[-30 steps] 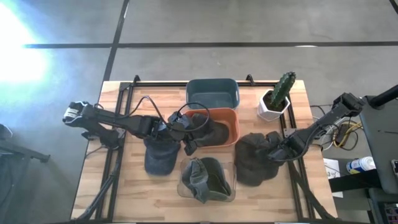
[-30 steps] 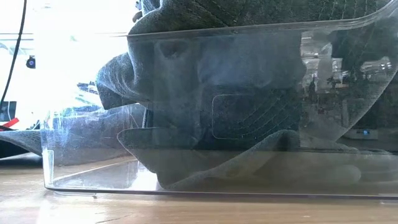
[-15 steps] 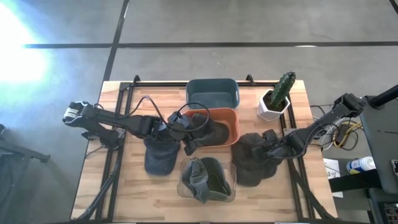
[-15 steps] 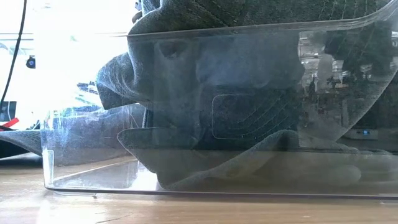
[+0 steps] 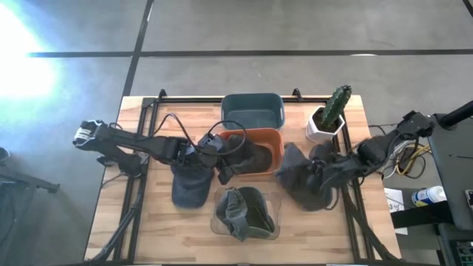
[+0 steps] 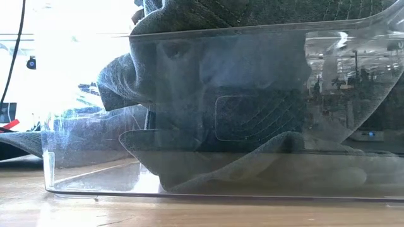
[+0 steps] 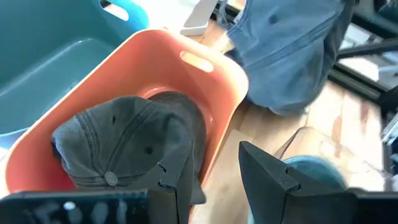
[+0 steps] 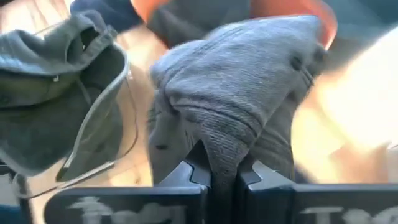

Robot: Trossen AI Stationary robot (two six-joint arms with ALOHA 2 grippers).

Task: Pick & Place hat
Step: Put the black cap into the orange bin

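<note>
Grey cap (image 5: 303, 181) was pinched in closed right gripper (image 8: 225, 167), lifted off table right of orange bin (image 5: 275, 151); bin lay toward table centre. Left gripper (image 7: 214, 171) was held open over bin's own cap (image 7: 130, 143).

In the low view the clear plastic bin (image 6: 221, 170) fills the picture, its right side cut off, with a strip of the wooden table (image 6: 189, 211) showing below it. The crumpled dark grey cap perhaps hides the right gripper (image 8: 221, 177) fingertips, and its far side is blurred.
</note>
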